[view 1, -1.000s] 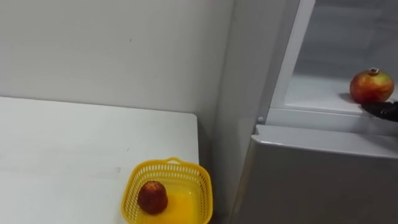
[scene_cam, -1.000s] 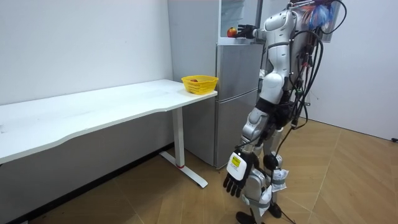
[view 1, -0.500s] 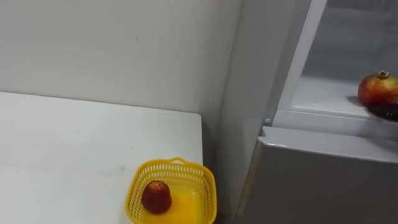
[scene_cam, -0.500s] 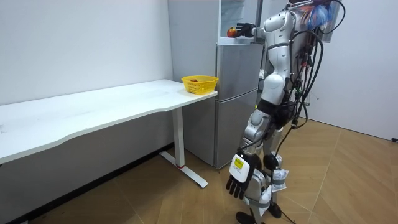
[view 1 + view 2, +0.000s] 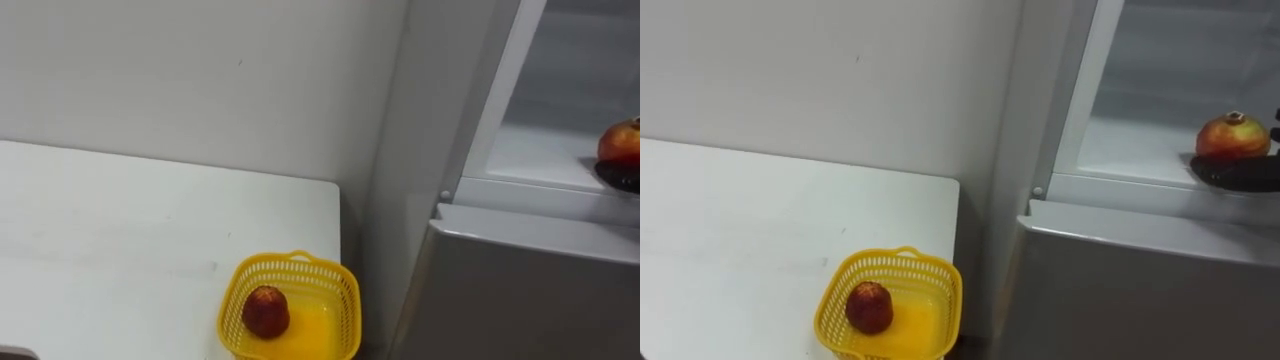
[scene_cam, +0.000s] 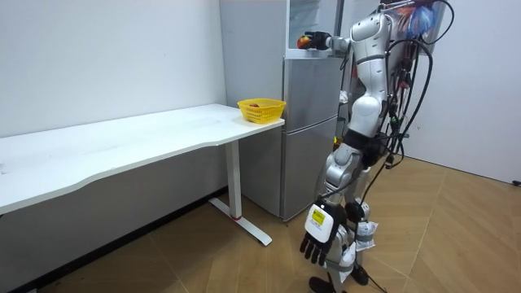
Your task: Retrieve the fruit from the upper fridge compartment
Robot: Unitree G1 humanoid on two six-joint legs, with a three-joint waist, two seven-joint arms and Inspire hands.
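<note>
Compared with one second ago, the eye views have drifted sideways, which is the camera's own shift. In the room view the robot, standing before the fridge (image 5: 1120,290), has swung its torso slightly towards the room view's right. Its right hand (image 5: 1240,172) has moved closer to the pomegranate (image 5: 1232,136).

The pomegranate is round and glossy red-orange with a small crown. It sits on the smooth white shelf (image 5: 1140,150) of the open upper compartment. The right hand's dark fingers lie flat and extended just in front of the fruit's base and hold nothing; whether they touch it cannot be told. The left hand (image 6: 317,238) hangs low with relaxed fingers and is empty.

A yellow plastic lattice basket (image 5: 940,290) rests at the corner of the matt white table (image 5: 740,230). It holds a dark red fruit (image 5: 869,306).
</note>
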